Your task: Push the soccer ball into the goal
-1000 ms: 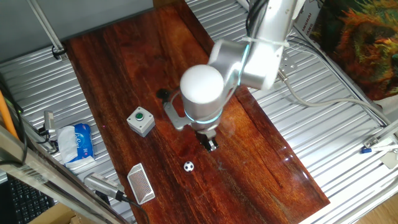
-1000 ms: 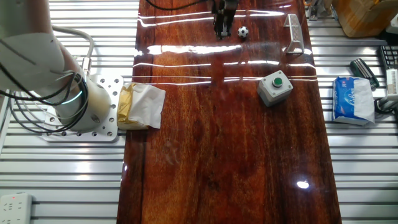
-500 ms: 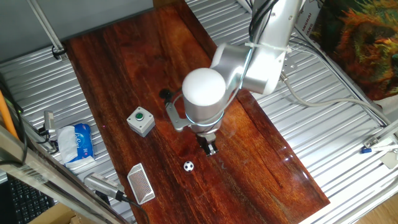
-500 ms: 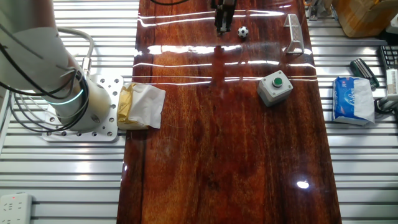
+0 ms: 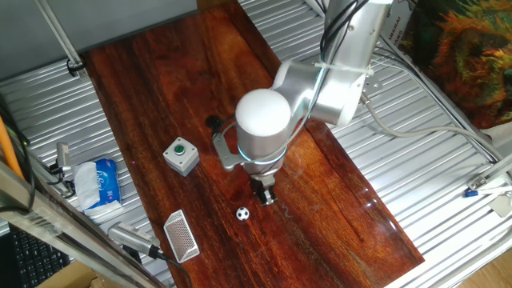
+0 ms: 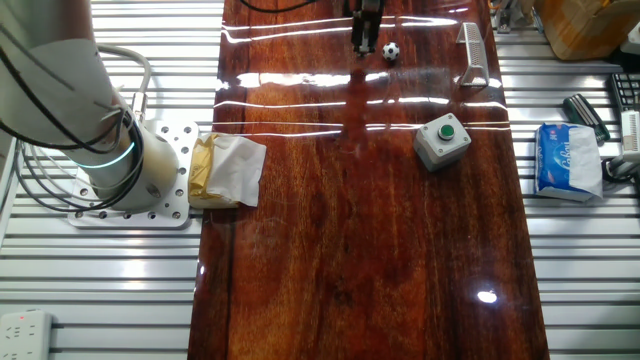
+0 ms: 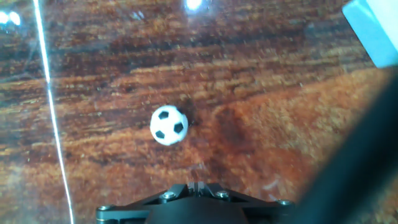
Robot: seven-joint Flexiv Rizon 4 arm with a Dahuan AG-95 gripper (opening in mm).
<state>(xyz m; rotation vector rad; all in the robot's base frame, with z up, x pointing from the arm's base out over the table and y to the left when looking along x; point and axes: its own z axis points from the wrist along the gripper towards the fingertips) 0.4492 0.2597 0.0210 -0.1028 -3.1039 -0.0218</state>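
In the hand view, the soccer ball (image 7: 168,125) lies free on the dark wooden worktop (image 7: 280,143), a little ahead of the hand's fingers. From one fixed view the hand (image 5: 265,194) hangs low over the wood just beside the ball (image 5: 242,214), apart from it and holding nothing; its fingers are closed. Beyond the ball the goal (image 5: 182,235) stands near the worktop's edge. Farther off sits the grey button box (image 5: 182,155), and past it a blue tissue pack (image 5: 101,183).
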